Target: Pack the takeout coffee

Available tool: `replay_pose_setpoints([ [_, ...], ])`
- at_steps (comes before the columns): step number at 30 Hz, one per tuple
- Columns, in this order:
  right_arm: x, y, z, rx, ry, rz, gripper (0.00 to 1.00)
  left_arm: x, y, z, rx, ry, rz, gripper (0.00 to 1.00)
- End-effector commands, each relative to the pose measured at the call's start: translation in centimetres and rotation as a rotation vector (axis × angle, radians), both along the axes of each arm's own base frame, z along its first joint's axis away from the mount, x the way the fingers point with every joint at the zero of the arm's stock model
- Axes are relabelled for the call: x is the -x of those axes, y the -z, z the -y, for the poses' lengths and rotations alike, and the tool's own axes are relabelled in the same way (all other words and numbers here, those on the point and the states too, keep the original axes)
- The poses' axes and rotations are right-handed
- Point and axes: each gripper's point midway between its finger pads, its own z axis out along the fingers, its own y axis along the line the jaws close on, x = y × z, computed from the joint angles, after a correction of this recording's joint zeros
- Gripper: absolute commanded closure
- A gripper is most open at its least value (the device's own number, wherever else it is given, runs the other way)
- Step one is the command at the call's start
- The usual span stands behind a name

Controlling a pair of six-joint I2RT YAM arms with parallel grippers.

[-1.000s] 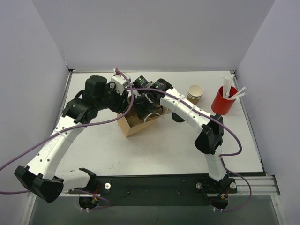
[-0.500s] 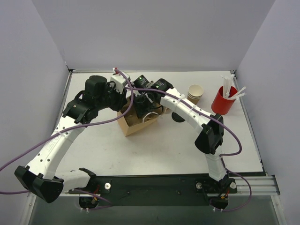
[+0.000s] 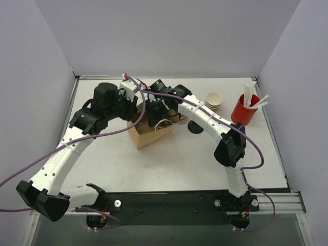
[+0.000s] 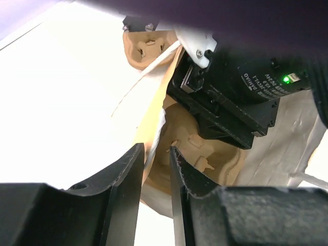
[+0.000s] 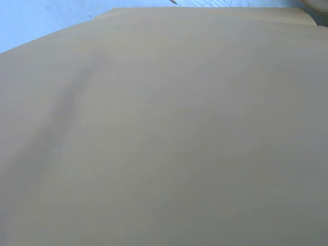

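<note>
Kraft takeout coffee cups (image 3: pixel 213 100) were stacked near the red cup (image 3: pixel 244 109), apart from the brown paper bag (image 3: pixel 148 134). Its rim was pinched by the left gripper (image 4: pixel 155 169), presumably to hold it open. The right gripper (image 3: pixel 156 114), hidden inside, could not be judged.

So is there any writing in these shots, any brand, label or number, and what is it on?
"DAMIAO", as best it reads, white print seen upside down: on the black motor housing in the left wrist view.
Smaller white lines next to that word: too blurred to read.
Brown paper bag: no print visible.
Red cup: no print visible.
</note>
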Motion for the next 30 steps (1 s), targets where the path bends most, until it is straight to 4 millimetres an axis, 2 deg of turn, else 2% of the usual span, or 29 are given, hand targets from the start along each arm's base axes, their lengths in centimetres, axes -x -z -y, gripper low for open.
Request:
replay_pose_setpoints([
  [1,0.5,-1.2,0.4,-0.058,0.047,-0.043,0.81,-0.1,-0.1,-1.4,-0.025,-0.066,0.019,0.63],
  [7,0.7,-1.2,0.1,-0.079,0.040,-0.059,0.81,-0.9,0.3,-1.9,-0.061,-0.095,0.032,0.63],
  [13,0.9,-1.1,0.3,-0.077,0.039,-0.066,0.81,-1.7,-0.2,-2.2,-0.090,-0.100,0.072,0.62],
  [21,0.7,-1.2,0.4,-0.074,0.046,-0.056,0.81,-2.1,0.5,-1.1,-0.091,-0.046,0.058,0.62],
  [22,0.6,-1.3,0.5,-0.075,0.048,-0.053,0.81,-2.2,0.6,-1.0,-0.091,-0.047,0.054,0.64],
  [25,0.5,-1.4,0.7,-0.079,0.058,-0.045,0.81,-1.7,1.0,-0.6,-0.068,-0.028,0.028,0.78],
  [26,0.4,-1.4,0.7,-0.078,0.062,-0.041,0.81,-1.4,1.0,-0.2,-0.044,-0.019,0.011,0.85],
  [30,0.6,-1.8,1.3,-0.074,0.070,-0.023,0.81,0.4,0.0,0.8,0.060,0.001,-0.032,1.00],
])
